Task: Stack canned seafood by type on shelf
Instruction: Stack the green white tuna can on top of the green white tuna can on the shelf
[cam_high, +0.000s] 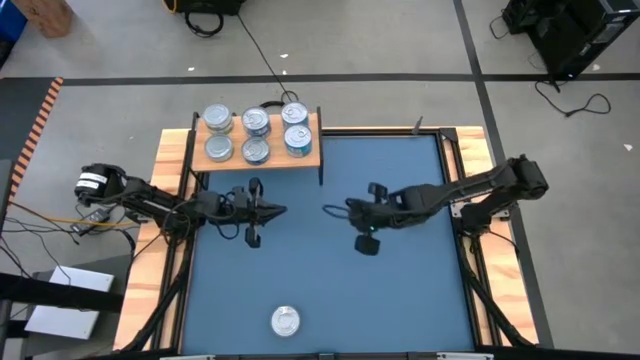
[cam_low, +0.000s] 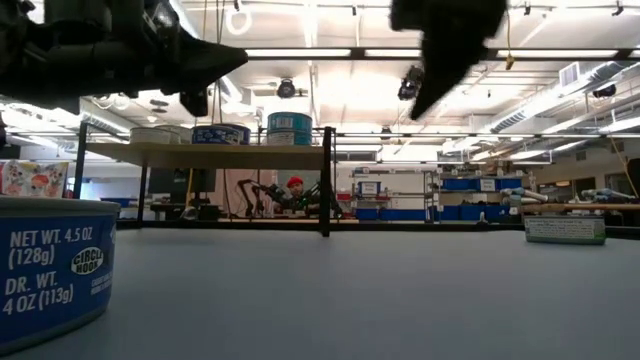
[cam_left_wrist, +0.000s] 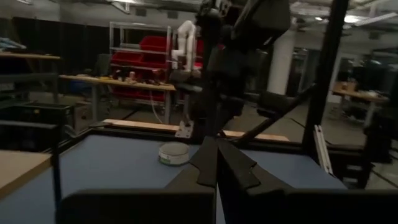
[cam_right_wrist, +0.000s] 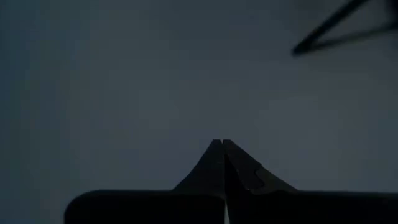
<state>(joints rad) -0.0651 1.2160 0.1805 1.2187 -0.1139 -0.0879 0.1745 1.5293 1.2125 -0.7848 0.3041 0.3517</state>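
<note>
Six or so tins (cam_high: 256, 135) crowd the shelf (cam_high: 310, 157); both grippers' fingers (cam_left_wrist: 217, 163) pressed together, holding nothing.

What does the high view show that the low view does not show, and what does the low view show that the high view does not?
Only the high view shows the silvery lids of six cans on the shelf, and both arms whole, with the left end effector and right end effector shut above the blue table.

Only the low view shows the printed label on the near can and the room behind.

Both show the shelf, its cans and that near can.
</note>
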